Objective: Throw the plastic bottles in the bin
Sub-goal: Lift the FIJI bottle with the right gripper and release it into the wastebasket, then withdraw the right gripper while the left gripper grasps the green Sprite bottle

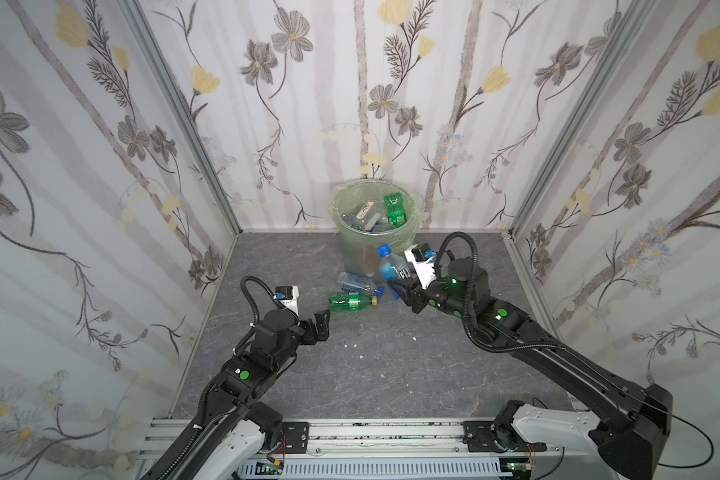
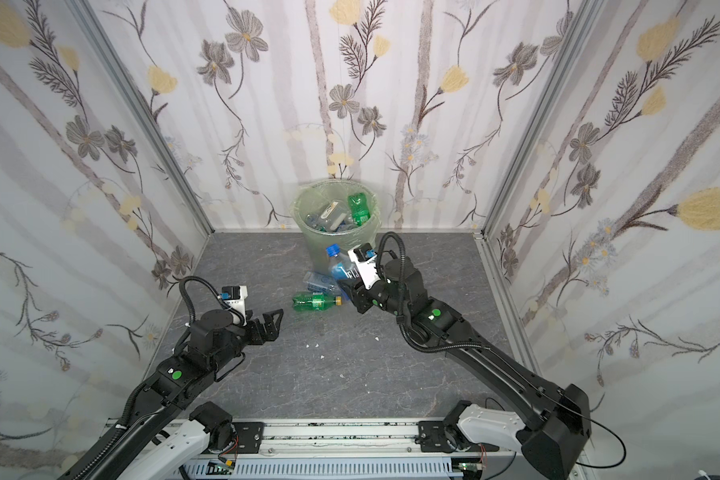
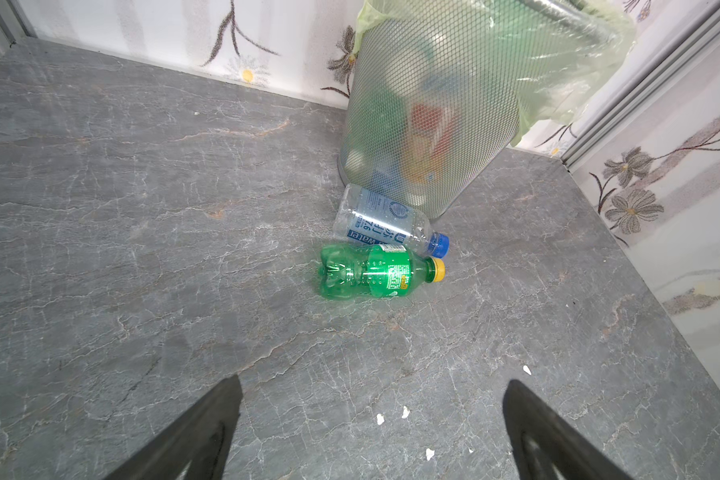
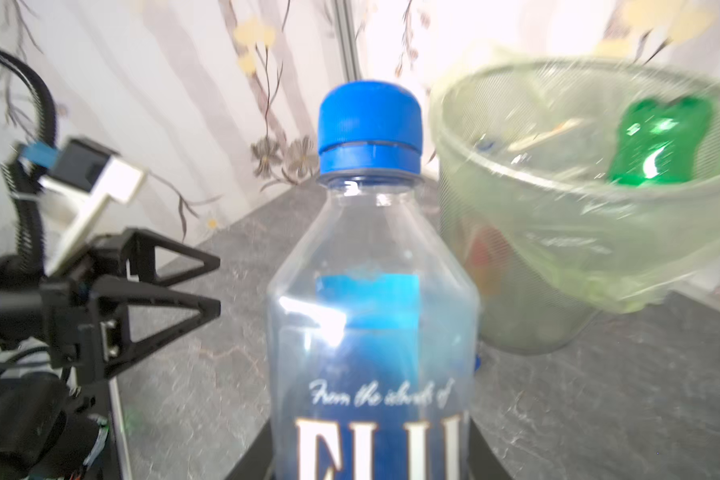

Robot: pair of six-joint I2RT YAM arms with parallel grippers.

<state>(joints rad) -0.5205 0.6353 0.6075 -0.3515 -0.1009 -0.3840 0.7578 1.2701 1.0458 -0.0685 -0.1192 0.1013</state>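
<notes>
The bin (image 1: pixel 347 245) (image 2: pixel 314 245) stands at the back wall with several plastic bottles inside, among them a green one (image 1: pixel 395 210) (image 4: pixel 657 145). My right gripper (image 1: pixel 398 289) (image 2: pixel 348 289) (image 4: pixel 368 453) is shut on a clear blue-labelled bottle with a blue cap (image 1: pixel 391 266) (image 4: pixel 371 291), held cap-up just in front of the bin. A green bottle with a yellow cap (image 1: pixel 352 301) (image 3: pixel 375 272) and a clear blue-labelled bottle (image 1: pixel 356 282) (image 3: pixel 383 222) lie side by side on the floor at the bin's foot. My left gripper (image 1: pixel 323 324) (image 3: pixel 373 384) hangs open and empty, a little short of the green bottle.
Small white scraps (image 1: pixel 354 345) (image 3: pixel 391 415) dot the grey marbled floor (image 1: pixel 371 374). Floral-papered walls close in the back and both sides. An aluminium rail (image 1: pixel 371 432) runs along the front edge, carrying both arm bases.
</notes>
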